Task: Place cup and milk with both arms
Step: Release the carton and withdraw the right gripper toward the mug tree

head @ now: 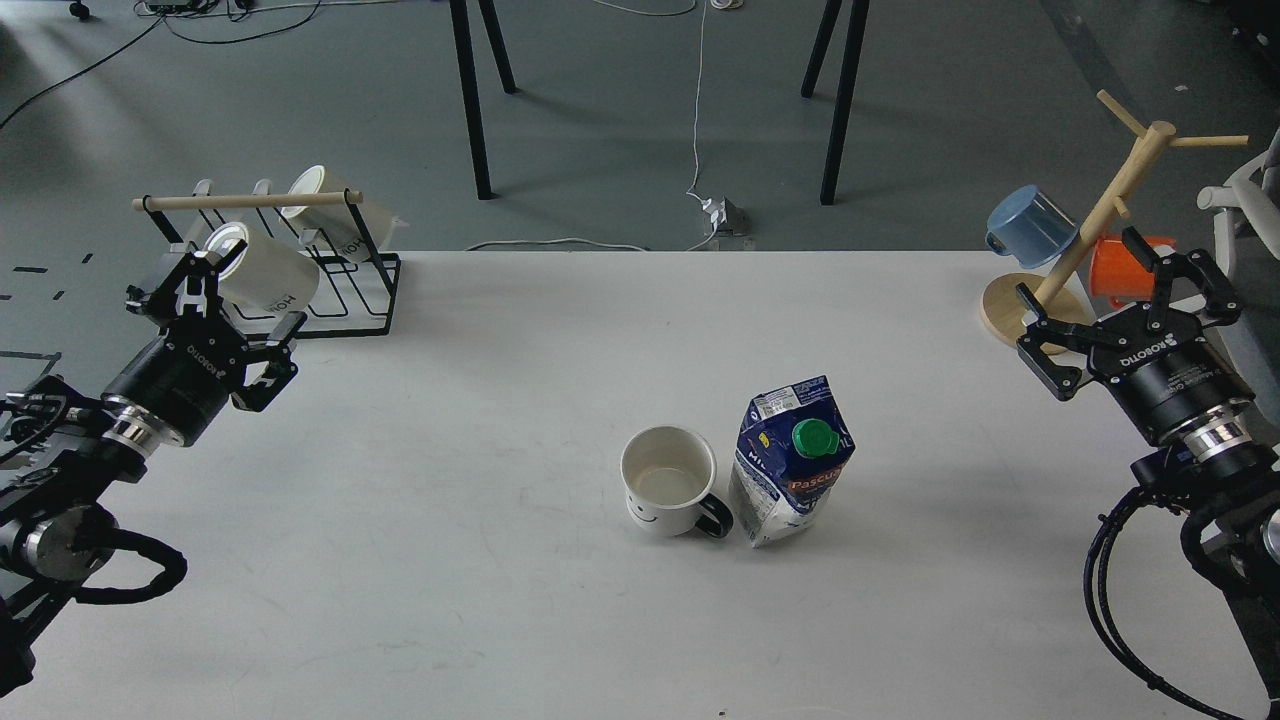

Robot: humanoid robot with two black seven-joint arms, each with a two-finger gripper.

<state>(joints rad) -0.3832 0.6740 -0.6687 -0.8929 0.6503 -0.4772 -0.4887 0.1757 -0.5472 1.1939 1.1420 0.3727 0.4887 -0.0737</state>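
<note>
The white cup (668, 480) with a black handle and a smiley face stands upright near the middle of the white table (560, 340). The blue and white milk carton (790, 460) with a green cap stands right beside it, on its right. My left gripper (215, 300) is open and empty at the table's left edge, in front of the black wire rack. My right gripper (1125, 290) is open and empty at the table's right edge, close to the wooden mug tree. Both grippers are far from the cup and the milk.
A black wire rack (330, 290) with two cream mugs (265, 270) sits at the back left corner. A wooden mug tree (1090, 230) holds a blue mug (1030, 225) and an orange mug (1120, 270) at the back right. A white chair (1235, 300) stands to the right.
</note>
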